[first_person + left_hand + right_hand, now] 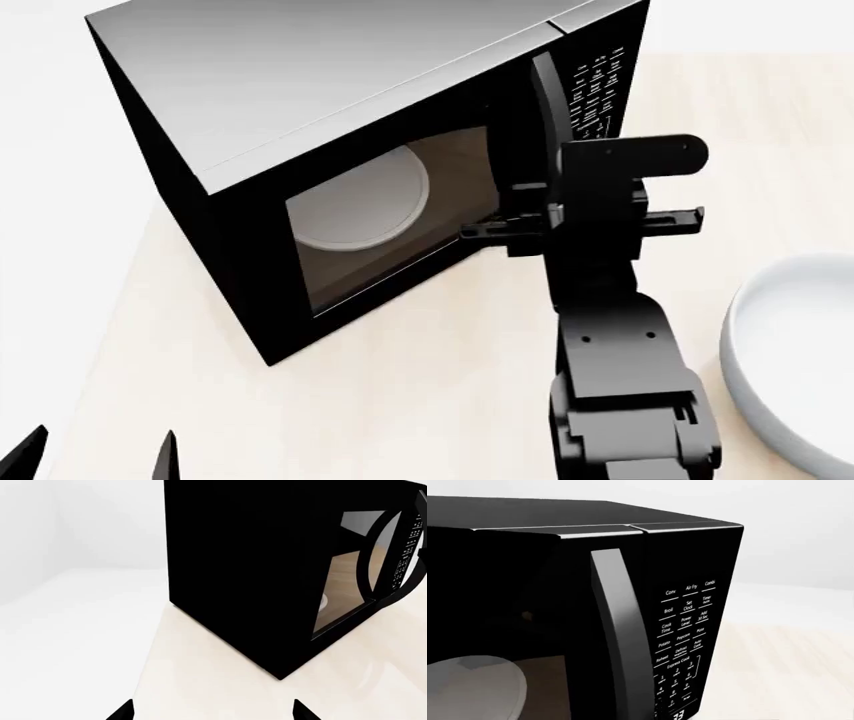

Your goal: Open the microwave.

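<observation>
The right tool point(514, 232) is hard to read: in the head view its dark fingers merge with the black door edge and the vertical handle point(545, 120), so whether it is clenched on the handle or released cannot be told, and the right wrist view shows no fingertips at all. Only two black fingertips of the left tool point(94, 455) show, cut off at 7 o'clock in the head view; they stand apart with nothing between them, so it is released. The bowl point(794, 360) is cut by the frame edge at 4 o'clock, only its white rim and part of its hollow visible. The worktop point(427, 400) is pale cream and smooth, and beyond it the surroundings are plain white with no detail. The microwave point(334, 160) stands on the worktop at 11 o'clock in the head view, turned at an angle, black with a grey top. Through its glass door the white round turntable point(360, 200) shows. The keypad point(684, 630) with white markings lies just beside the handle, on the side away from the window. The right arm point(621, 330) reaches up from 5 o'clock, between the bowl and the microwave's front.
</observation>
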You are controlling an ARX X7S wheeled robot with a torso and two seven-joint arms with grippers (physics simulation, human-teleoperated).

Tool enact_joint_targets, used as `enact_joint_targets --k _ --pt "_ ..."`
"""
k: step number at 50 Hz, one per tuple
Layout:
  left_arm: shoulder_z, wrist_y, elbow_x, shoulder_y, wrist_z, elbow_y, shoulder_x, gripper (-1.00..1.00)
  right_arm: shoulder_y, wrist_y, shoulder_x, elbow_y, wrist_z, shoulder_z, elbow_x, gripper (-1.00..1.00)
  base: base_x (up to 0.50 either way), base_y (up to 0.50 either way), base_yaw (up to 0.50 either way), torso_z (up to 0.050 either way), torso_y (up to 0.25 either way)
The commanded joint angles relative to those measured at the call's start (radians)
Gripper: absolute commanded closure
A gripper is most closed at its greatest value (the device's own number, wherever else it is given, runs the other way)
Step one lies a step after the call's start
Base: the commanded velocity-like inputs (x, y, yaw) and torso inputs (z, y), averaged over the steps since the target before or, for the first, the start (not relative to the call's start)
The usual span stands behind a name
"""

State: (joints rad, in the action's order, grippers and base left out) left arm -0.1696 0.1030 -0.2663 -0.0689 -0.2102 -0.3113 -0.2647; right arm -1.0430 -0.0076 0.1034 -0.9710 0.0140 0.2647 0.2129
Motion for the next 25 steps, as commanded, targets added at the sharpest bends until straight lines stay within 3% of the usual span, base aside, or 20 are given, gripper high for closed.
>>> enact_joint_targets --k 1,25 --pt "-0.004 -0.002 -0.003 0.002 -0.005 0.001 -0.004 -1.0 -0.001 -0.016 -0.003 -0.025 -0.008 -0.002 0.01 1.0 0.0 0.0 0.0 0.0 0.0" --pt "-0.013 -0.005 -0.003 0.002 -0.018 -0.004 -0.012 -1.0 0.161 0.141 0.057 0.34 0.016 0.007 0.056 1.0 0.0 0.0 0.0 0.0 0.0"
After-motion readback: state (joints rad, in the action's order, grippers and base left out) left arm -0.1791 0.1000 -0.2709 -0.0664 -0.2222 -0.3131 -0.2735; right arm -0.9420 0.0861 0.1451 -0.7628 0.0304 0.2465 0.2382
